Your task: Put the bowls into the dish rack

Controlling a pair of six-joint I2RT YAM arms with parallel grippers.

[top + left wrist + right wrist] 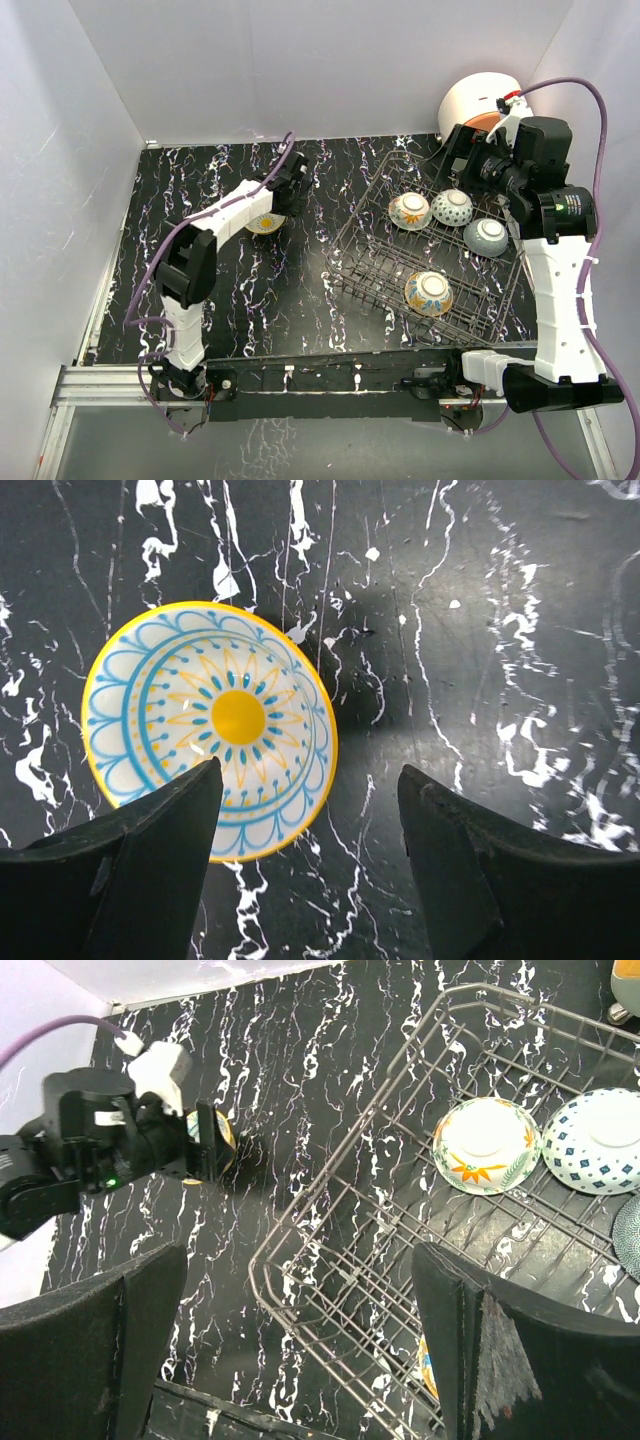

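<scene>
Nothing legible shows in any view: no brand, number or sign. The right arm bears a small pale label on its dark upper housing, with markings too small and blurred to read

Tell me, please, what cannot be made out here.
- Top view: the yellow-rimmed painted ceramic bowl is mostly hidden under the left arm.
- Left wrist view: its near rim is covered by a black left finger.
- Right wrist view: the grey patterned bowl is cut off by the right edge; the dark wire rack holds a nearest bowl, only a sliver behind a right finger.
</scene>
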